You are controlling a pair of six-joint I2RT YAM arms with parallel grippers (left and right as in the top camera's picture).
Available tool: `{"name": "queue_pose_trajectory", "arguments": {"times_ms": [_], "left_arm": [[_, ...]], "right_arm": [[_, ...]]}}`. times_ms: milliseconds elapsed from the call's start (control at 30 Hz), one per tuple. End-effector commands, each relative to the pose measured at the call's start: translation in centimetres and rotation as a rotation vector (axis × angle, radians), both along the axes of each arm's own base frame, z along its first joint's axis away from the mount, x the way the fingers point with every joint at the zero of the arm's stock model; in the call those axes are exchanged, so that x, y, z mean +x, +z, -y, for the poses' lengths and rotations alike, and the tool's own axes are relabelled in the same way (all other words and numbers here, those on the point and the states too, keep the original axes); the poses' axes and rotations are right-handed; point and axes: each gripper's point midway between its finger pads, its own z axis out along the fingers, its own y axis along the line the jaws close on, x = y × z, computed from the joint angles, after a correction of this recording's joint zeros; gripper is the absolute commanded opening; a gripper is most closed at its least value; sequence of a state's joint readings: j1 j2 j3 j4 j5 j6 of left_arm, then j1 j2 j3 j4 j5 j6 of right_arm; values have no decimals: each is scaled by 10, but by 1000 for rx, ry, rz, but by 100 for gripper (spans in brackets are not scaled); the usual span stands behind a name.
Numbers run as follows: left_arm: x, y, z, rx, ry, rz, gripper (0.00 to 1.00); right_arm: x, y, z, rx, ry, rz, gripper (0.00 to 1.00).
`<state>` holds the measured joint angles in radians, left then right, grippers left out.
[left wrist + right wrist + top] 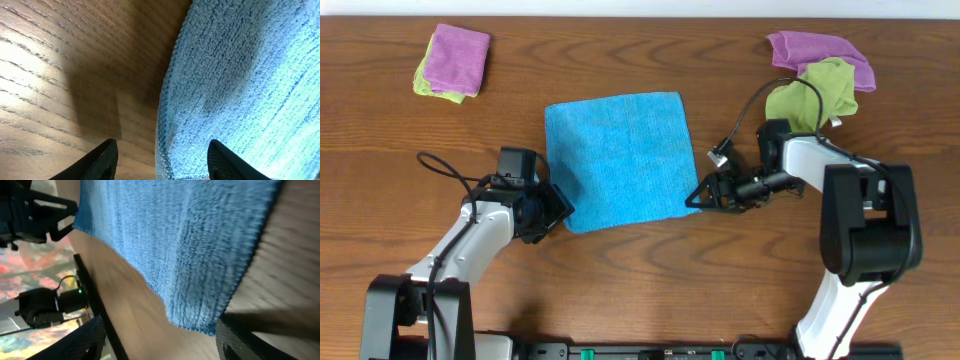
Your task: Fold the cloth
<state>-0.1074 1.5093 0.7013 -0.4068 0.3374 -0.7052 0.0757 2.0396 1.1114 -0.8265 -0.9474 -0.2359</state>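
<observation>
Overhead. Cloth [620,158], blue, spread flat mid-tabletop [640,290], roughly square, turned a little off the tabletop's edges. Left tool [558,208] at the cloth's 7 o'clock corner, tips right at the hem; touching or not, cannot tell from here. Right tool [700,195] at the 5 o'clock corner, tips pointing toward 9 o'clock, also right at the hem. At 10 o'clock on the tabletop, well apart from the cloth, a pile [452,62]: purple rag folded over a green one. At 2 o'clock, a second pile [820,70]: purple and green rags, crumpled and overlapping.

Left wrist. Two dark fingers [97,162] low in frame, at 7 and 5 o'clock, spread wide: released, gripping nothing. Between them the cloth's hem, running from 1 o'clock down to 6 o'clock. Blue pile filling everything toward 3 o'clock; bare wood toward 9 o'clock, crossed by a soft shadow.

Right wrist. Again two fingers [82,342] at 7 and 5 o'clock, set far apart: released, nothing clamped. Cloth corner lying between them, nearer the 5 o'clock one, the rest of the cloth stretching away toward 12 o'clock. Wood at 3 and 6 o'clock, blurred. Left arm [30,215] dark at 10 o'clock, beyond the cloth's far corner.
</observation>
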Motion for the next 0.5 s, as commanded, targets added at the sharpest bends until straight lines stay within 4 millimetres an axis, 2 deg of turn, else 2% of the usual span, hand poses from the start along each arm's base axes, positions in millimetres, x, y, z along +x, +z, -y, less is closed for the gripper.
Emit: {"name": "queue_pose_trajectory", "arguments": {"times_ms": [0, 100, 300, 467], "left_arm": [[0, -2, -1, 0, -10, -3, 57], [0, -2, -1, 0, -10, -4, 57], [-1, -2, -1, 0, -10, -7, 55], [-1, -2, -1, 0, -10, -7, 55]], "right_arm": [[-10, -21, 0, -73, 56, -15, 73], [-12, -22, -4, -74, 70, -12, 72], [-14, -31, 7, -165, 54, -46, 70], [-22, -27, -16, -131, 87, -62, 72]]}}
